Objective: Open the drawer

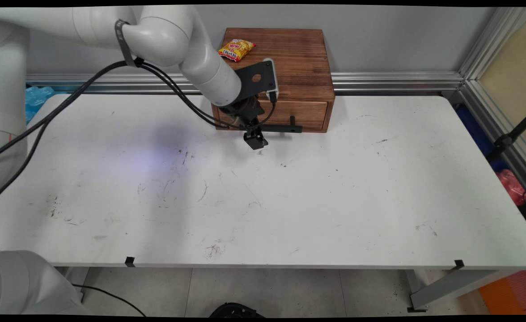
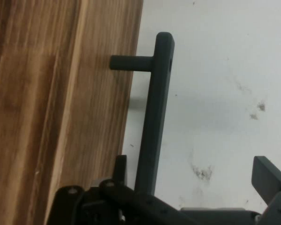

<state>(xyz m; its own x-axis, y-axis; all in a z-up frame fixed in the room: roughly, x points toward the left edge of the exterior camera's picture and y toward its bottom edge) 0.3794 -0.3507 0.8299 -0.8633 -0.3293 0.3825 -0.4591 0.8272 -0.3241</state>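
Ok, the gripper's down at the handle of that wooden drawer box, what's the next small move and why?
Probably close the gripper on the black handle. In the hand view the bar runs between the open fingers, closer to one than the other, and it stands clear of the wooden drawer front on its post, so a grip looks possible.

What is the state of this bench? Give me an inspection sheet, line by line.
Surface: white table, scuffed with dark marks.
Work things: wooden drawer box at the table's back edge, its drawer apparently shut; black bar handle on the drawer front.
Clutter: yellow and red snack packet on top of the box.
Grippers: gripper open, fingers either side of the handle's bar, not closed on it.
Cables: black cables hang from the arm above the table's left part.
Surroundings: grey wall, metal rail along it, blue bag behind the table's left end.
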